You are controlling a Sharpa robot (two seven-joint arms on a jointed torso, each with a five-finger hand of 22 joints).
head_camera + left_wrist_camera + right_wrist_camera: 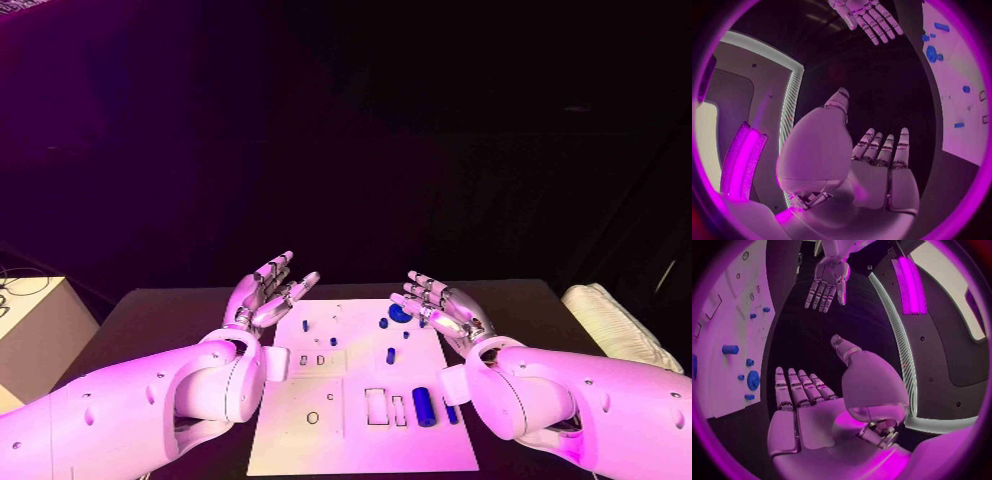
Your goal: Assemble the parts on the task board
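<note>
The white task board (361, 440) lies in the middle of the black table. Several small blue parts sit on it: a round gear-like piece (400, 313) at the far side, a long peg (423, 405) lying by the rectangular slots, and small pieces such as one at mid-board (391, 355). My left hand (267, 295) is raised over the board's far left edge, fingers spread, holding nothing. My right hand (444, 310) is raised over the far right edge, also spread and empty. The palms face each other. The right wrist view shows the board (717, 365), the gear (753, 380) and the left hand (826, 285).
A white box (36, 330) stands off the table's left side. A pale ribbed object (613, 325) lies at the table's right edge. Bare black table (159, 320) flanks the board on both sides.
</note>
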